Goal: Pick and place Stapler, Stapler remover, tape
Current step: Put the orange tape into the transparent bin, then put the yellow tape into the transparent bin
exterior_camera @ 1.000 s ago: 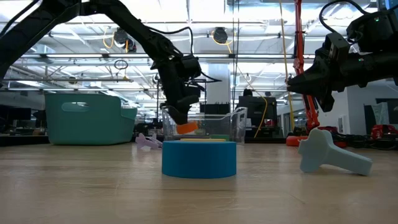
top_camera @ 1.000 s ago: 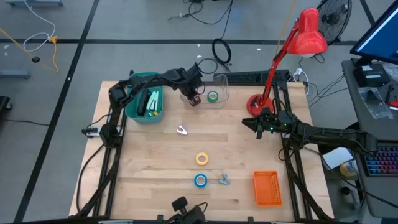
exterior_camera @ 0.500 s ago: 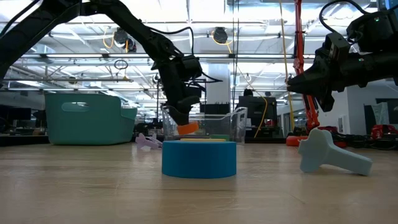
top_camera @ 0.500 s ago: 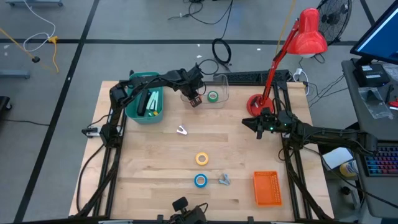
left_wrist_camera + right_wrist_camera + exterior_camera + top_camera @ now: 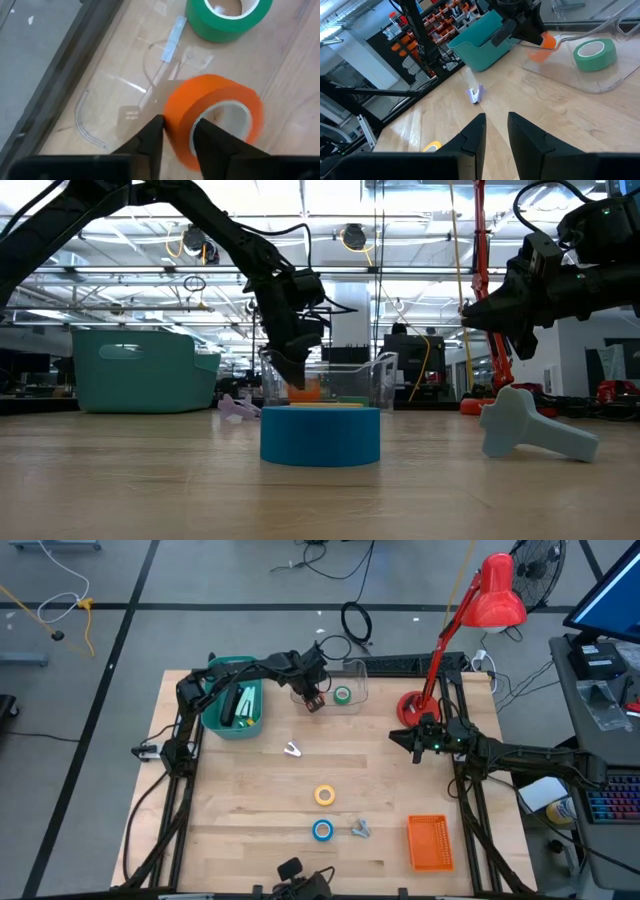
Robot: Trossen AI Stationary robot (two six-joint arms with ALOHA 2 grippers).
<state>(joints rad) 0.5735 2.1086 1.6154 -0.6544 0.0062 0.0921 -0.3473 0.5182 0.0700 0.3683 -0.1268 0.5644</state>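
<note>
My left gripper (image 5: 312, 700) hangs over a clear container (image 5: 352, 677) at the table's far middle, slightly open. An orange tape roll (image 5: 212, 117) is at its fingertips, blurred and low over the container's floor. A green tape roll (image 5: 342, 695) lies flat inside the container. A yellow roll (image 5: 325, 795) and a blue roll (image 5: 322, 830) lie flat on the table nearer the front. A small lilac stapler remover (image 5: 292, 750) lies mid-table. Dark long things, one part green (image 5: 240, 705), lie in the teal bin; I cannot tell whether one is the stapler. My right gripper (image 5: 415, 737) waits at the right, slightly open and holding nothing. My left gripper's fingers point steeply down and stand on either side of the orange roll's wall (image 5: 177, 127), one finger (image 5: 202, 137) in the roll's hole and one (image 5: 152, 137) outside. The roll is tilted at their tips. Whether the fingers touch it, I cannot tell.
A teal bin (image 5: 222, 720) stands at the far left beside the container. A red desk lamp's base (image 5: 408, 708) sits at the far right. An orange basket (image 5: 430, 842) and a small grey T-shaped piece (image 5: 360, 829) lie near the front right.
My left gripper has stayed in place over the container. The orange roll has sunk a little at its fingertips toward the container's floor.
</note>
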